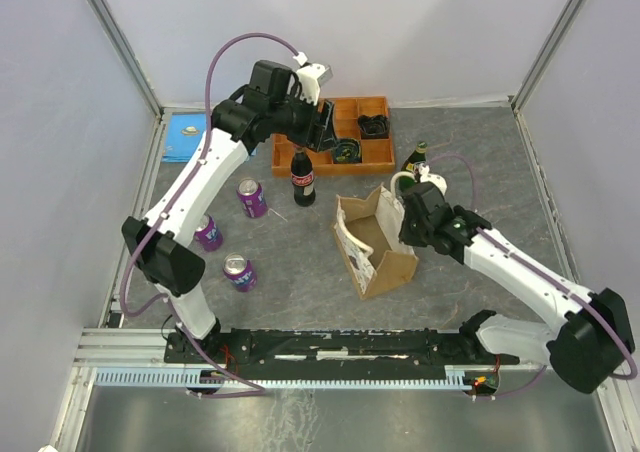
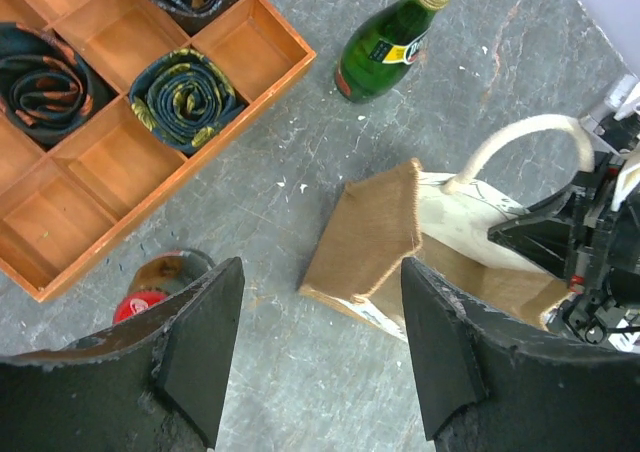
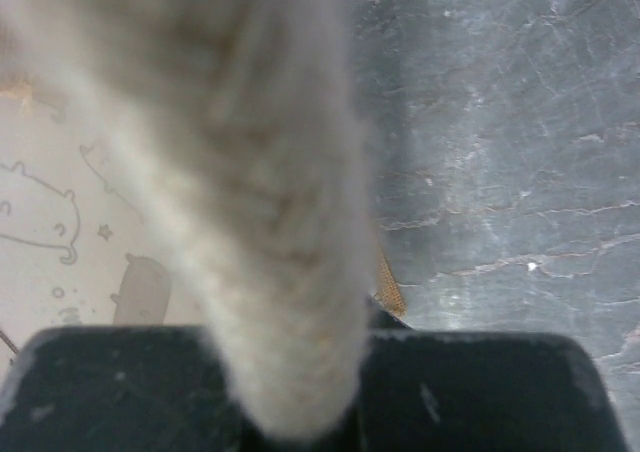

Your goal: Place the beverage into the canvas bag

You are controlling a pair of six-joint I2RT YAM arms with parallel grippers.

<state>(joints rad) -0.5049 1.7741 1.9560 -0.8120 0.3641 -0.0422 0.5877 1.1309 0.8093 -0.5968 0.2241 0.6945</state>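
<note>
The canvas bag [image 1: 375, 242] stands open on the table, tan with a pale printed lining [image 3: 60, 222]. My right gripper [image 1: 412, 207] is at the bag's far right rim, shut on a cream loop handle [image 3: 270, 222] that fills the right wrist view. A dark cola bottle [image 1: 302, 177] with a red cap [image 2: 138, 304] stands upright left of the bag, just in front of the tray. My left gripper [image 1: 325, 137] hangs open above the table between that bottle and the bag [image 2: 365, 237], with nothing between its fingers [image 2: 205, 342].
A wooden compartment tray [image 1: 382, 154] with rolled dark fabric sits at the back. A green bottle [image 1: 415, 159] stands behind the bag. Three purple cans [image 1: 251, 197] [image 1: 208, 232] [image 1: 239, 271] stand at the left. A blue flat item [image 1: 185, 135] lies at the far left corner.
</note>
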